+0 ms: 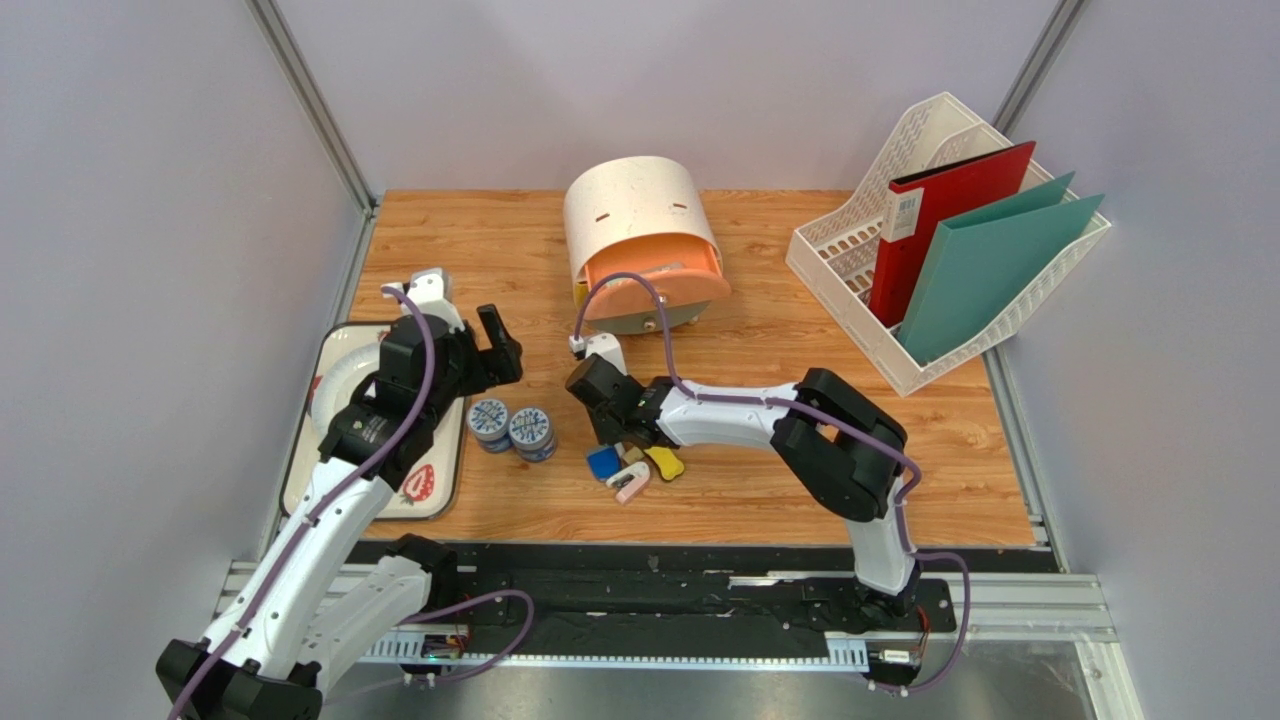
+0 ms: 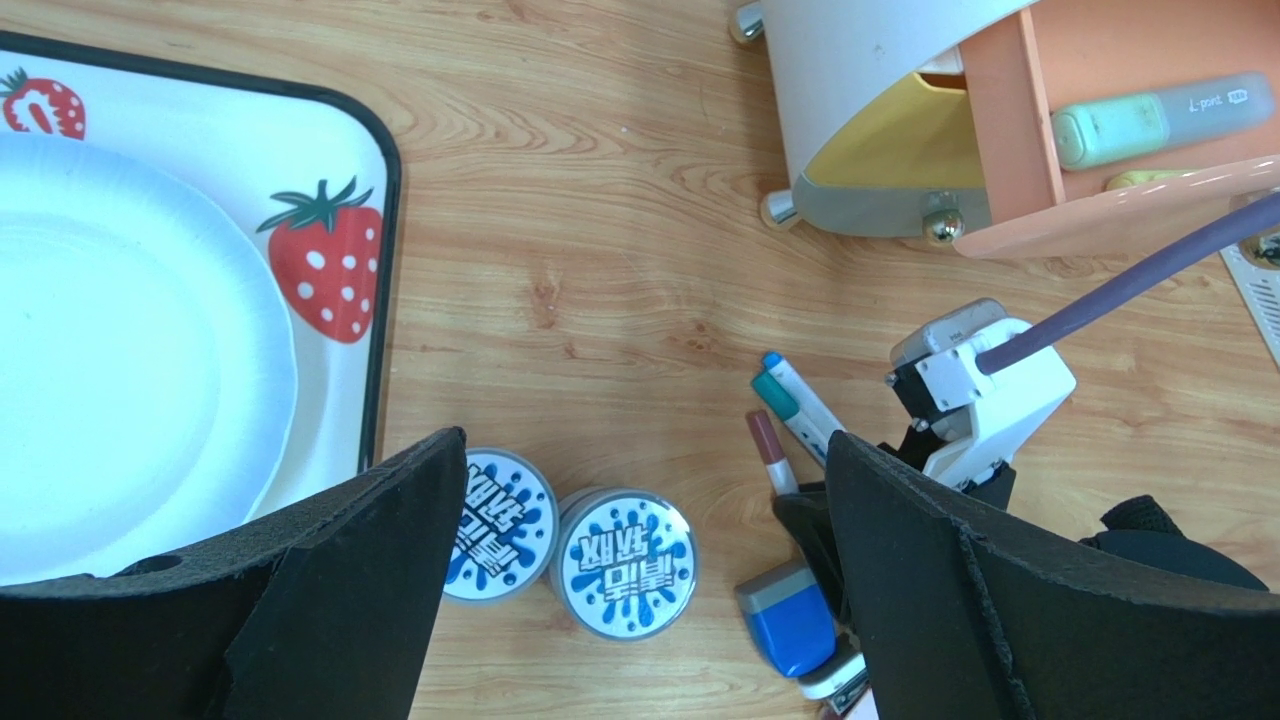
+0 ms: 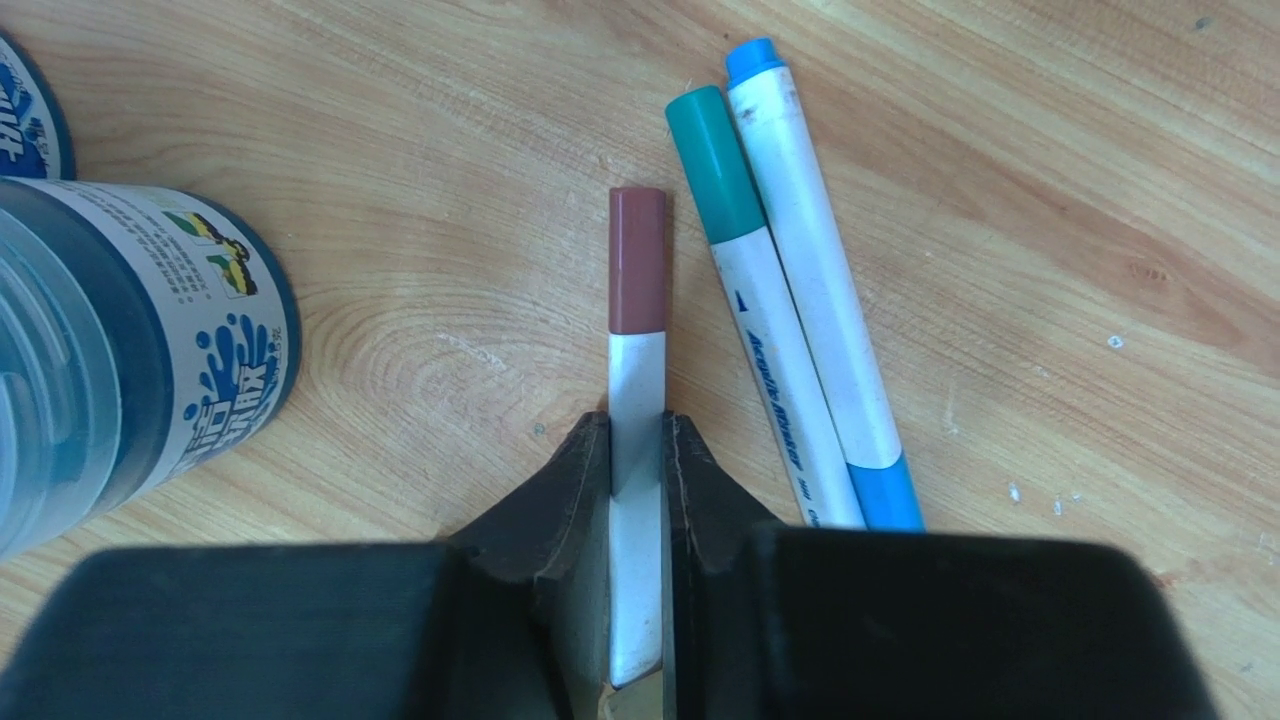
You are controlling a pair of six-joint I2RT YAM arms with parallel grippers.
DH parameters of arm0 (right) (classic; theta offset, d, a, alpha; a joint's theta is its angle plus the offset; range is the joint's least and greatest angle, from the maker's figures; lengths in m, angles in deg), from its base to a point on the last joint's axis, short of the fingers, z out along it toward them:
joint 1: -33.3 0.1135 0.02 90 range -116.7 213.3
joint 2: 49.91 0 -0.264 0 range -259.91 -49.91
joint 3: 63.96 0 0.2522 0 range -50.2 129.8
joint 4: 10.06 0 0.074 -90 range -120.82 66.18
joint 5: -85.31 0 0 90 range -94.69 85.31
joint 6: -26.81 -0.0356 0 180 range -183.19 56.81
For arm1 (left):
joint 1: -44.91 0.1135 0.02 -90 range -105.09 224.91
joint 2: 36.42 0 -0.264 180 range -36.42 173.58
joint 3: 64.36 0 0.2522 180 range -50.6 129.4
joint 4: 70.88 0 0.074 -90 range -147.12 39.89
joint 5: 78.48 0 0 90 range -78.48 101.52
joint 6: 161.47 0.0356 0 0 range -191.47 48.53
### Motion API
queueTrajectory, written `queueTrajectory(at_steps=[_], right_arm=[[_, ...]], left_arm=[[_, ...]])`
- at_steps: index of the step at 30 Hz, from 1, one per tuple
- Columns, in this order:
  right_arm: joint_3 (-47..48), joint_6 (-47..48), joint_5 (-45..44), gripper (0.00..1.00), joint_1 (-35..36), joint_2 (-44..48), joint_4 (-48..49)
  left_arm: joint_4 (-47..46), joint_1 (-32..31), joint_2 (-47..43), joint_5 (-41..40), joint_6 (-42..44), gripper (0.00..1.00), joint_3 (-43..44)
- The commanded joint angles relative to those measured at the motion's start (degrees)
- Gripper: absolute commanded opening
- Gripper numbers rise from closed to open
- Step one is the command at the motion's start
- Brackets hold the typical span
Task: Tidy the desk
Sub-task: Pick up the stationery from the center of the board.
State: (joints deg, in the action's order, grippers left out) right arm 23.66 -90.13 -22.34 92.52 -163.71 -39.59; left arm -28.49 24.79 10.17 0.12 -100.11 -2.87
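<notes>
the desk [image 1: 932, 450] fills the middle of the top view, a light wood-grain top with metal rails along its sides. the right gripper [image 3: 639, 450] sits low over its centre, jaws pinched on the white barrel of a brown-capped marker [image 3: 637, 278], one pad against each side, and the marker lies flat on the wood. close beside it lie a teal-capped marker [image 3: 747, 300] and a blue-capped marker [image 3: 812, 270], side by side. the left gripper [image 2: 646, 465] hangs over the left part of the desk with its jaws spread wide and nothing between them. below it stand two blue-labelled jars [image 2: 627, 563], side by side, just beside a strawberry-print tray [image 2: 353, 180] that carries a white plate [image 2: 120, 345]. a small blue block [image 2: 786, 615] lies near the right gripper with a yellow piece [image 1: 666, 464] and a pink-and-white piece [image 1: 631, 483]. at the far edge stands a white domed organizer [image 1: 631, 203] with its orange drawer [image 2: 1022, 135] open and a pale green highlighter [image 2: 1157, 113] inside. at the far right corner a white file rack [image 1: 842, 255] holds a red binder [image 1: 947, 218] and a teal folder [image 1: 992, 263]
</notes>
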Motion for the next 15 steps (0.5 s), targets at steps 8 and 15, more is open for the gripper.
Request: queueTrajectory(at_steps=[8,15], right_arm=[[6.3,4.1,-3.2,0.00,0.3,3.0,-2.9],[5.9,7.0,-1.1,0.00,0.3,9.3,-2.6]], left_arm=[[-0.5,0.3,-1.5,0.0,-0.7,0.97,1.1],[0.4,0.3,-2.3,-0.8,-0.8,0.97,2.0]])
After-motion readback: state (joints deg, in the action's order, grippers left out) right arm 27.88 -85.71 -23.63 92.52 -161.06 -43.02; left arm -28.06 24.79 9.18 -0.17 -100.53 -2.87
